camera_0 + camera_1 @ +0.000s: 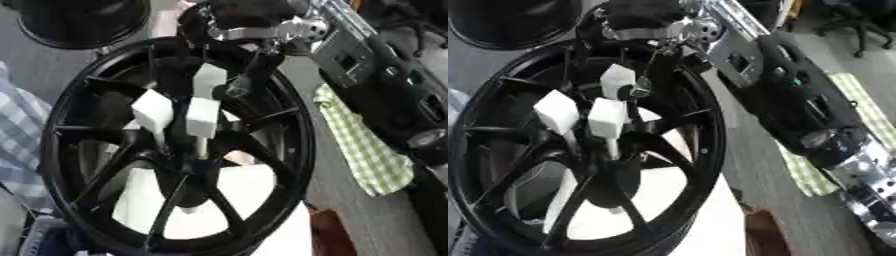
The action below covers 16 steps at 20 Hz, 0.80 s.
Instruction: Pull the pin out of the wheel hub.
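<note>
Black alloy fills the left eye view: the wheel hub sits at the centre of a spoked wheel, with a slim pale pin standing out of it. Dark fingertips of the right hand are open beside the rear white cube. The right eye view shows the right arm reaching in from above. The pin looks rigid, light and smooth, best taken near its exposed upper end.

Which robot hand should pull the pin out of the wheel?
Right. The right hand already reaches over the wheel hub, its dark fingertips beside the rear white cube. No left hand shows.
</note>
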Motion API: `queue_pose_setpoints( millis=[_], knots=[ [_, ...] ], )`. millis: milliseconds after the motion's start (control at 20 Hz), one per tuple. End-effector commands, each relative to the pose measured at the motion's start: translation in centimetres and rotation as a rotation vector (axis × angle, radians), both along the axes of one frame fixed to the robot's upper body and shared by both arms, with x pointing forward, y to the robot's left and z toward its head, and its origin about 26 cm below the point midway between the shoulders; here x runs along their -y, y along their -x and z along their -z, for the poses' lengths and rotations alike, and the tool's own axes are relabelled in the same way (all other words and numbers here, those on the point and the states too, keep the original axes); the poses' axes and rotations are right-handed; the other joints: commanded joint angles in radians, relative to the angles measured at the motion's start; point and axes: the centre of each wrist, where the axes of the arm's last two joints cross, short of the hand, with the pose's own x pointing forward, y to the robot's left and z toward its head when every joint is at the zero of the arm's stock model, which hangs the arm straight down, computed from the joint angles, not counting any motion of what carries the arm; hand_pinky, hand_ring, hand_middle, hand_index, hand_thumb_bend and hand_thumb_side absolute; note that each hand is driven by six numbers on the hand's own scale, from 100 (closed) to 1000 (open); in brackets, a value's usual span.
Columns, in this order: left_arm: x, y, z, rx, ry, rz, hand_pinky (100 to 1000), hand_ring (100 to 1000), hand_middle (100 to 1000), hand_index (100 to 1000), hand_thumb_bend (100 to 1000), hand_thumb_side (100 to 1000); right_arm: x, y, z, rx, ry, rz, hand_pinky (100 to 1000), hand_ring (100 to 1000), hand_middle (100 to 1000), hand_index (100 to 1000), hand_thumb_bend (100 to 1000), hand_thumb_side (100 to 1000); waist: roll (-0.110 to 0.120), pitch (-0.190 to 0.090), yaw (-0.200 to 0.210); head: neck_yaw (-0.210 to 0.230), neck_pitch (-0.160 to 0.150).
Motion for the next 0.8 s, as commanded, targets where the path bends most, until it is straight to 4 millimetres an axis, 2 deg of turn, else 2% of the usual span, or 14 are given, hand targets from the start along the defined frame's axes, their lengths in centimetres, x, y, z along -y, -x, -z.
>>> queue_pose_setpoints(
  millis=[50,350,800],
  knots=[
    [-0.4,0.1,-0.9,0.021,-0.015,-0.004,702,599,534,744,172,808,0.7,-0.2,-0.9,0.116,0.416,-0.142,843,740,683,766,458,100,0.007,-0.027,0.003,-0.004,-0.020],
    [-0.3,0.0,-0.8,0.019,-0.016,0.002,702,599,534,743,170,809,1.5,-1.4,0.0,0.073,0.418,-0.097,838,730,705,814,464,100,0.010,-0.025,0.005,-0.010,-0.024],
    [-0.2,-0.1,-0.8,0.019,-0.017,0.006,702,598,532,742,170,809,1.8,-1.8,0.3,0.074,0.452,-0.065,846,745,720,811,448,100,0.011,-0.023,0.006,-0.017,-0.029]
  ],
)
